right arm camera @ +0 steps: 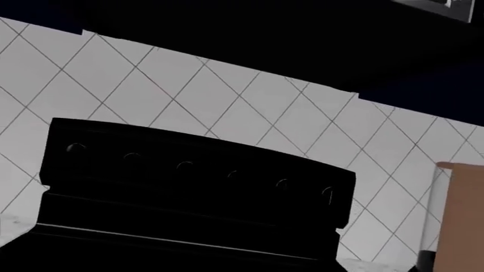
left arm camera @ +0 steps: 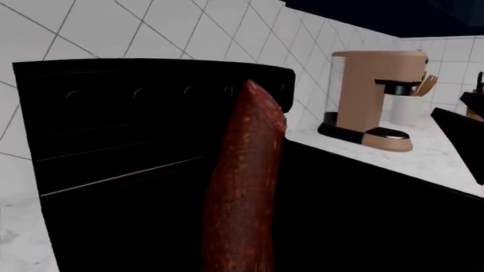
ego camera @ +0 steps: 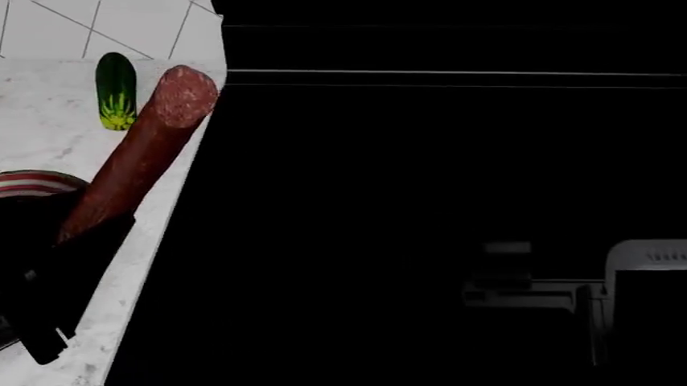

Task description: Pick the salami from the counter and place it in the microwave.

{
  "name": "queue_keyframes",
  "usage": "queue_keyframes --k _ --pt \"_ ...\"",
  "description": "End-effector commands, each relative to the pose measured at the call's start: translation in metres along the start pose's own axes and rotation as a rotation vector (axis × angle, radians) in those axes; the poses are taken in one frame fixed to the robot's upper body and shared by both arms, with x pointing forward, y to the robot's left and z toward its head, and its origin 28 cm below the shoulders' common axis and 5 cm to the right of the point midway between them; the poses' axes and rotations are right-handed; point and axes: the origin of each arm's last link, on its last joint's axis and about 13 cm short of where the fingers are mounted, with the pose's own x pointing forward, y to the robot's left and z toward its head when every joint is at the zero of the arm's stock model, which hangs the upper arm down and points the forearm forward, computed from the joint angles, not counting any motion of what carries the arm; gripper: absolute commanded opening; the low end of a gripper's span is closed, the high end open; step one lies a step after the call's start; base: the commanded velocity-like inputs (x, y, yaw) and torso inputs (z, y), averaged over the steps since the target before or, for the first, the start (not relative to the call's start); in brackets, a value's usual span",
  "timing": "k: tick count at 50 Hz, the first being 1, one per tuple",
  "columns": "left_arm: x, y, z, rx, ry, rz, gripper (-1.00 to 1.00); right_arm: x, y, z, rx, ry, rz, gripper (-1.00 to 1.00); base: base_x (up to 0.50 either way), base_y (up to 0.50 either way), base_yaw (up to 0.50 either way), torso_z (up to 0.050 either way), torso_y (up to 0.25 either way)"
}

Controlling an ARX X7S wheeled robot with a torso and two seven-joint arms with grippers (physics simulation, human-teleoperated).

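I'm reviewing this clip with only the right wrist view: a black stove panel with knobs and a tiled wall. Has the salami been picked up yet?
Observer: Yes. In the head view the left gripper holds the salami by its lower end, with the pink cut end free above the counter.
Operator: Is anything else on that counter?
Observer: A cucumber lies near the tiled wall.
Operator: Where does the salami point?
Observer: In the left wrist view it points toward the black stove. A tan coffee machine stands off to one side.
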Motion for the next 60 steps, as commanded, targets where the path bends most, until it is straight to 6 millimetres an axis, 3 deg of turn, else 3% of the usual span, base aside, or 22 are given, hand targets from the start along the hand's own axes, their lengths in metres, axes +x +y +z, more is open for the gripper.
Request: queue_keyframes --k 1,60 --pt "0.0001 -0.002 0.0002 -0.012 -0.005 -0.007 -1.0 -0.002 -0.0004 0.0013 -0.001 0.0 -0.002 1.0 0.0 -0.5 0.0 0.0 0.0" --pt "-0.0022 -0.0032 -0.0032 -0.025 -0.022 -0.011 -1.0 -0.0048 0.0009 0.0036 -0.013 0.003 0.007 1.0 0.0 -0.47 0.0 0.0 0.0"
